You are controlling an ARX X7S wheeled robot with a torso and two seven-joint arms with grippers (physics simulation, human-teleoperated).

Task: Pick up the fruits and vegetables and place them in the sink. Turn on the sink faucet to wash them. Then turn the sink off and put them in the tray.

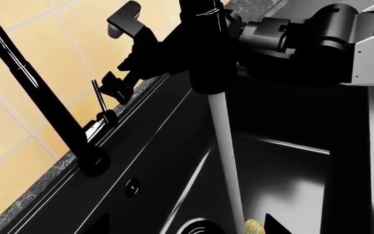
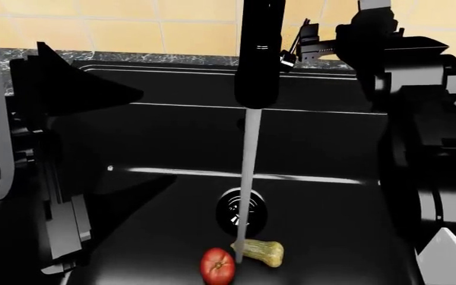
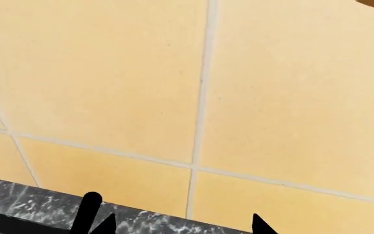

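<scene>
No readable writing anywhere. Water runs from the black faucet (image 2: 258, 53) into the matte black sink (image 2: 164, 148), onto the striped squash (image 2: 261, 250) beside the round tomato (image 2: 218, 265). Right gripper (image 2: 311, 44) sits spread by the lever (image 1: 99, 96); left gripper's state can't be told.

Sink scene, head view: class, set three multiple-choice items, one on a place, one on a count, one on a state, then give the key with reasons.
1. Where does the tomato lie?
A. on the counter
B. in the sink, beside the squash
C. held between fingers

2. How many pieces of produce are in the basin?
A. one
B. two
C. four

3. What is the faucet doing?
A. running
B. off
C. removed

Key: 1 B, the tomato rests on the basin floor next to the squash. 2 B, only a tomato and a squash show there. 3 A, a pale stream of water falls from the spout to the squash.
</scene>
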